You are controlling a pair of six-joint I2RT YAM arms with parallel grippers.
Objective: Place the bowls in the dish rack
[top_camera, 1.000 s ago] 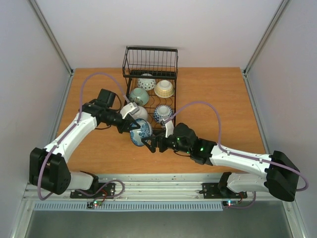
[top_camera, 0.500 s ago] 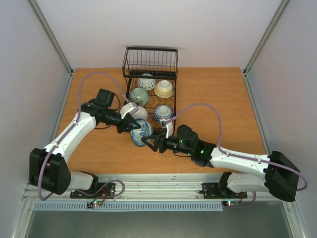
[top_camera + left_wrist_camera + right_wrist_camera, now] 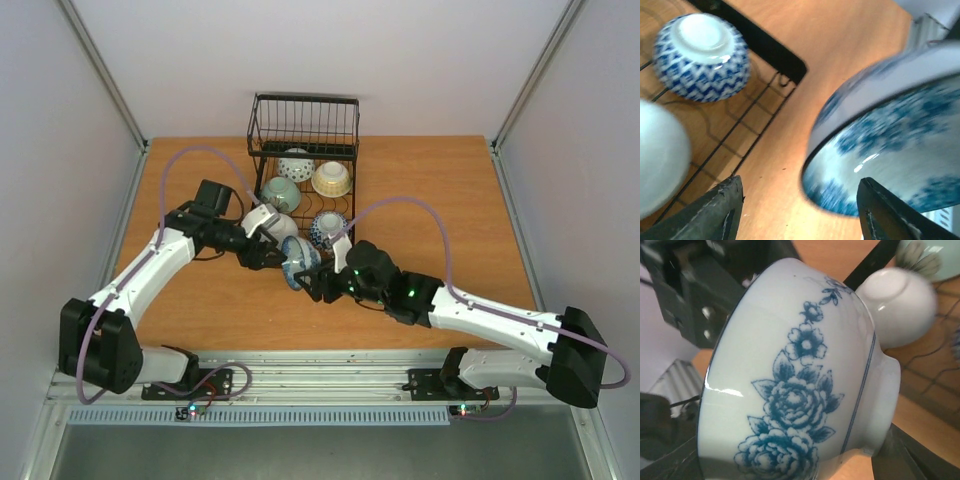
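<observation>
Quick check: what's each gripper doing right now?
Left gripper: open, fingers spread, gripping nothing.
Right gripper: closed on the blue floral bowl.

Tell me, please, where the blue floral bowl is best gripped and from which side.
Clamp the blue floral bowl across its height, mouth against one finger, foot ring against the other, coming from the right. It is tipped sideways, so those faces oppose.
</observation>
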